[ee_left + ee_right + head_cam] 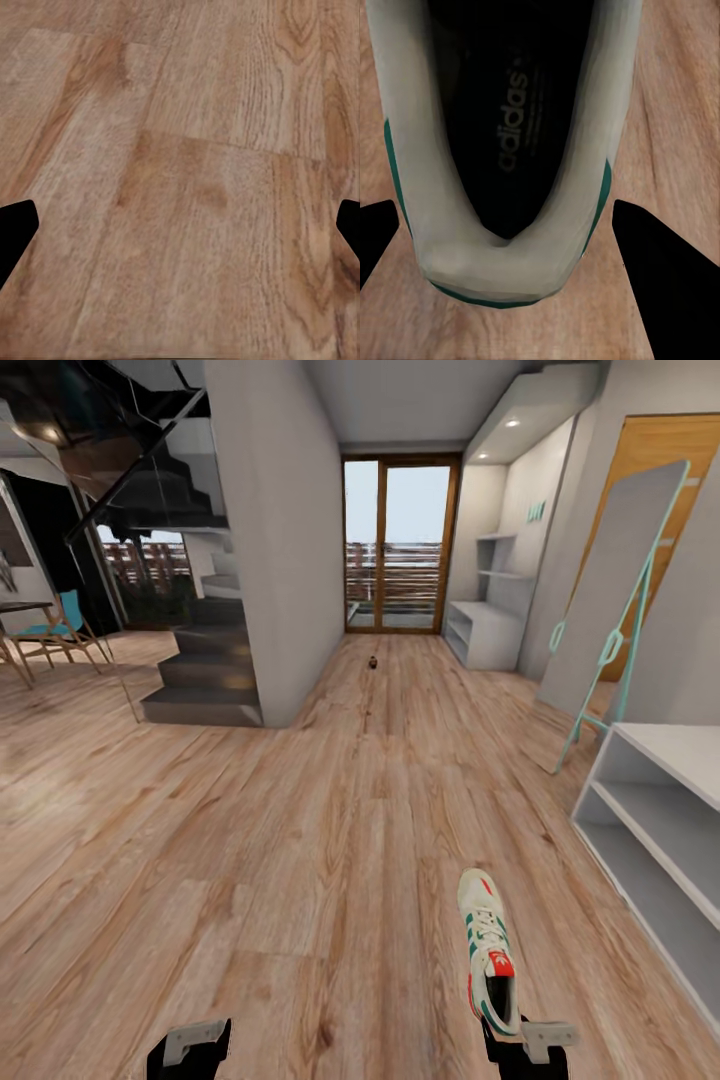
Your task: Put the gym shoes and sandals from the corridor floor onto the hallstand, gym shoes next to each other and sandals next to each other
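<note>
One gym shoe, white with green stripes and a red-orange tongue tag, points away from me at the lower right of the head view. My right gripper is shut on its heel. The right wrist view shows the dark inside and white heel of the gym shoe between the two black fingers. My left gripper hangs open over the bare corridor floor. The hallstand stands far down the corridor on the right, with stepped shelves above it. A small dark thing lies on the floor far ahead, too small to identify.
A plain white bench with open shelves stands close on my right. A tall mirror with a teal frame leans on the right wall. A dark staircase and a grey wall are left of the corridor. A glass door closes the far end.
</note>
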